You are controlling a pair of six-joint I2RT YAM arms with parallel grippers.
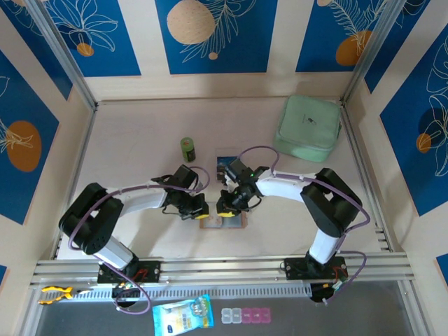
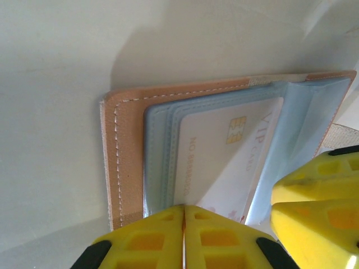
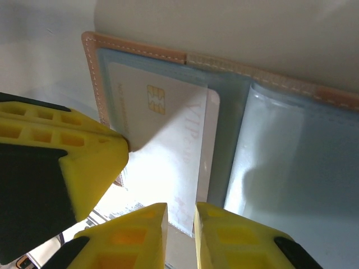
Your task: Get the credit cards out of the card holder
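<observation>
Left gripper (image 2: 184,218) fully closed, tips parked on the near edge of the open card holder (image 2: 126,151), probably pinning it; can't tell if it pinches leather. Pale credit card (image 2: 224,151) sits partly out of its pocket, long axis pointing at my right gripper (image 3: 180,213), the nearer one: jaws a slit apart, straddling the card's free end, not clamped. Pull should run along that axis.

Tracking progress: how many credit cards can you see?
1: a pale card in the card holder pocket. Others may be hidden.
</observation>
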